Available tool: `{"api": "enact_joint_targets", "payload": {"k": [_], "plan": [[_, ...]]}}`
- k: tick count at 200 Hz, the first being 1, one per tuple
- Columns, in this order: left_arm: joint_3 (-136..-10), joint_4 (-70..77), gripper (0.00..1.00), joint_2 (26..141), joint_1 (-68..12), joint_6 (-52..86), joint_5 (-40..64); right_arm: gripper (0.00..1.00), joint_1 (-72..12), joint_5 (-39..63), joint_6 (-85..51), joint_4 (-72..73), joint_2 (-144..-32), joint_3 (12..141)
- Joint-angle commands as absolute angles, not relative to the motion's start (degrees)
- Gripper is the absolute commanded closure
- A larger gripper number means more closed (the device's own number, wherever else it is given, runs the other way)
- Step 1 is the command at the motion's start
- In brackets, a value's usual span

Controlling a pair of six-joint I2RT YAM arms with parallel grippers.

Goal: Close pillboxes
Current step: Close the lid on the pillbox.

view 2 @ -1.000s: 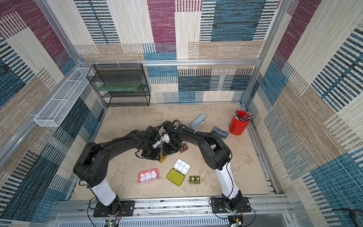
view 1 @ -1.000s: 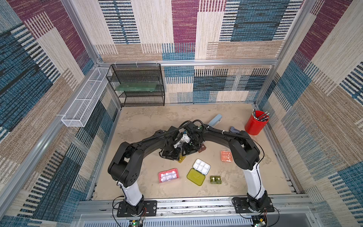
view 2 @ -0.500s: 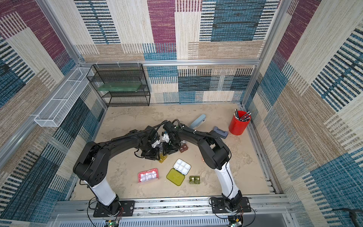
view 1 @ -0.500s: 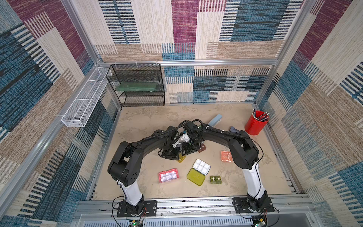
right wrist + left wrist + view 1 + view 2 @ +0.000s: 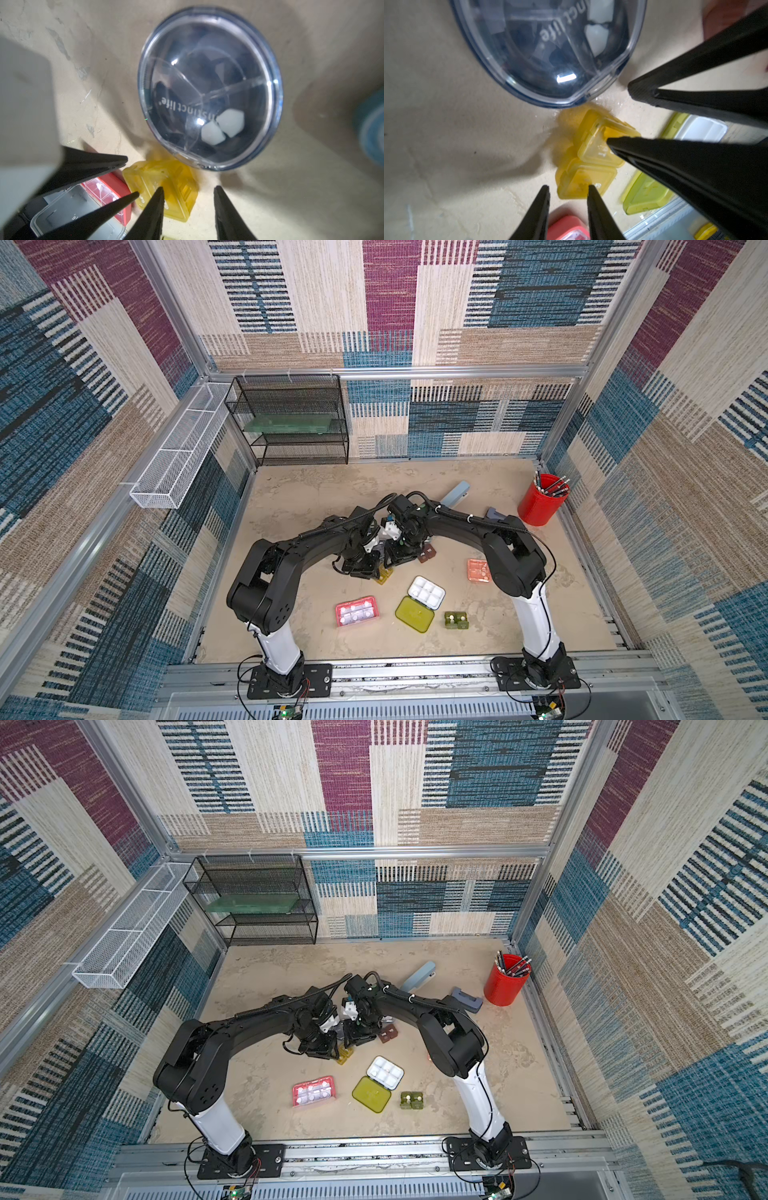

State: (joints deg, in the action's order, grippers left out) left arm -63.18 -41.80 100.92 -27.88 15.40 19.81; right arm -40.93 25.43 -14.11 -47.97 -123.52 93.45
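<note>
Beside the round black pillbox (image 5: pixel 550 52), both grippers hang over the amber pillbox (image 5: pixel 593 149). Narrowly parted and empty is the left gripper (image 5: pixel 568 191); the right gripper (image 5: pixel 188 188) likewise, one fingertip (image 5: pixel 623 145) at its lid.

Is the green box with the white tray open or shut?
Open. Its green lid lies flipped back beside the white tray, so the tray's little cups show uncovered.
</note>
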Motion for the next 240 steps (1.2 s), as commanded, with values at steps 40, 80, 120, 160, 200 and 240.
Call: {"api": "enact_joint_targets", "payload": {"k": [40,80,120,160,200,240], "plan": [[-63.8,-43.62,0.65,101.23,-27.6,14.24,16.26,0.58,-40.96,23.74,-14.22,-49.12,-124.28,94.8],[-64.23,-44.05,0.64,100.51,-27.44,14.24,16.18,0.58,-41.13,23.65,-14.22,-49.66,-124.55,95.8],[-64.56,-44.2,0.63,99.46,-27.33,14.63,16.52,0.58,-41.3,23.33,-14.31,-49.81,-123.97,96.0],[-65.0,-44.63,0.62,97.97,-27.33,15.2,16.61,0.58,-41.48,22.95,-14.59,-49.86,-122.83,95.99],[-65.47,-45.1,0.61,96.7,-27.33,15.62,16.79,0.58,-41.66,22.59,-14.93,-49.88,-121.58,96.03],[-66.86,-45.93,0.61,95.51,-27.33,15.81,16.96,0.57,-41.75,22.15,-15.37,-49.92,-120.08,95.98]]}}
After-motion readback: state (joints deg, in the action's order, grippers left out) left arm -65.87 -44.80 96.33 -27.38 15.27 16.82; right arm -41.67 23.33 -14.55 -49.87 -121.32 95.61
